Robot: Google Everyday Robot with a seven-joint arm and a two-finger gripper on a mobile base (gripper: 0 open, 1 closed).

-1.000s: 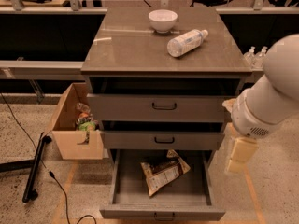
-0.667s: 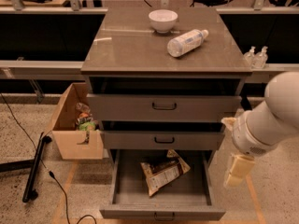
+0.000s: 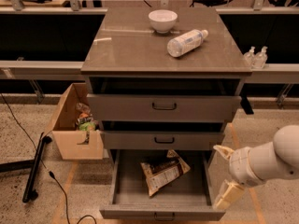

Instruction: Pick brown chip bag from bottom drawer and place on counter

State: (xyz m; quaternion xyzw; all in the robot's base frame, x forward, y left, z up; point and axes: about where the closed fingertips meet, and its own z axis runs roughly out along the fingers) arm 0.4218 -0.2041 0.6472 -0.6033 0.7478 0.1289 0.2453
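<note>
Low in the right foreground, a white robot arm (image 3: 273,160) reaches in from the right edge. Its gripper (image 3: 218,176) hangs just beside the front right corner of the bottom drawer (image 3: 125,186). The two cream fingers are spread wide apart, one above the other, and hold nothing.

The bottom drawer stands open toward the viewer, a shallow grey-brown tray with a low front panel. The brown chip bag (image 3: 163,171) lies flat inside it, near the middle and turned at a slant, apart from the gripper.

Above it, the middle drawer (image 3: 163,140) is slightly out, and the taller top drawer (image 3: 163,107) is out a little more. Each has a small black handle.

The floor (image 3: 28,125) is speckled stone with orange tape lines. Left of the cabinet sits an open cardboard box (image 3: 74,143) holding small green and red packets (image 3: 85,120). A black pole (image 3: 35,171) and a thin cable lie on the floor beside the box.

The counter (image 3: 131,45) tops the cabinet, glossy and grey-brown. A clear plastic bottle (image 3: 187,42) lies on its side right of centre, and a white bowl (image 3: 162,20) stands near the back edge.

Behind the cabinet, a long grey rail (image 3: 42,68) runs left and right. Two small pump bottles (image 3: 256,57) stand on it at the right. Beyond, the room is dark.
</note>
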